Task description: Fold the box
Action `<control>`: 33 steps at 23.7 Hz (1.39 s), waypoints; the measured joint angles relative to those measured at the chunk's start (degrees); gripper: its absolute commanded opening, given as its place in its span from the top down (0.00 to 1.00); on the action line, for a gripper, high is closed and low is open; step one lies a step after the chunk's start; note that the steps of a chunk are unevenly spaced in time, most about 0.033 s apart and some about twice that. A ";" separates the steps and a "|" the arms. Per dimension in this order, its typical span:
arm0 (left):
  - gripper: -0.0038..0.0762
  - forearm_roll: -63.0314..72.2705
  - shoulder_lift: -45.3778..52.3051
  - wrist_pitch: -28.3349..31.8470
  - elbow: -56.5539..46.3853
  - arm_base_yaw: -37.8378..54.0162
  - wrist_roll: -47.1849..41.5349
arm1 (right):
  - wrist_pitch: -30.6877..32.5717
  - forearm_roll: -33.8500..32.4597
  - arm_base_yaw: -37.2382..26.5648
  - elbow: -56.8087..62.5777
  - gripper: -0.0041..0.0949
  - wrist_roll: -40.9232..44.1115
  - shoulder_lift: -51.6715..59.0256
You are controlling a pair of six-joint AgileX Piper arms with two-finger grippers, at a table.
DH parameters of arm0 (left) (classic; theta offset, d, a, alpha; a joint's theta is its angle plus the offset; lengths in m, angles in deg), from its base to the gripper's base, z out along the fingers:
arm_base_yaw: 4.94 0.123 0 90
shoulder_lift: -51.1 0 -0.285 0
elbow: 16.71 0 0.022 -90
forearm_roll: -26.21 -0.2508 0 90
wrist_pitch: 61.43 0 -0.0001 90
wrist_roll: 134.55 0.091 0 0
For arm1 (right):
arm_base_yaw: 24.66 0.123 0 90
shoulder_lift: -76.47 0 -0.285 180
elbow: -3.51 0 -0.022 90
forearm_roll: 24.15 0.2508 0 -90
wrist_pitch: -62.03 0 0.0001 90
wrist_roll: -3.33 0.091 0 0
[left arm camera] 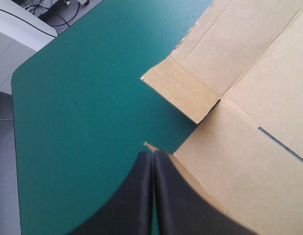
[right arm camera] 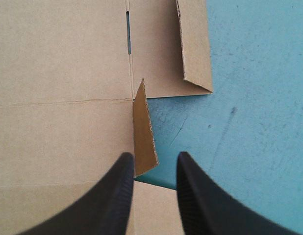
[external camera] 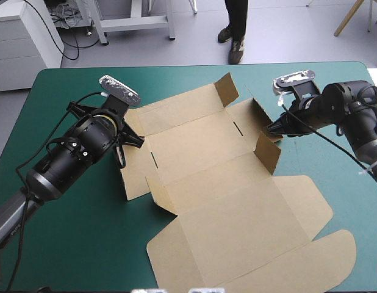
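Box: mostly flat, walls not yet tucked
Left gripper: closed, at box edge
Right gripper: open above raised flap

box flap below right fingers, teal-green cover free

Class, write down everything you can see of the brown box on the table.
The box is one cut sheet of brown corrugated board, creased and slotted, lying mostly flat on the teal-green cover. Small flaps along its far right side stand raised. The lid panel with rounded corners lies flat at the near side. The right end effector, open, hovers above one upright flap. The left end effector, shut, sits at the sheet's left edge.
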 measured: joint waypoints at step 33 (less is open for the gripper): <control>0.96 0.16 0.00 0.05 0.00 0.00 -0.23 | -0.34 2.87 0.00 0.00 0.10 -3.03 -15.07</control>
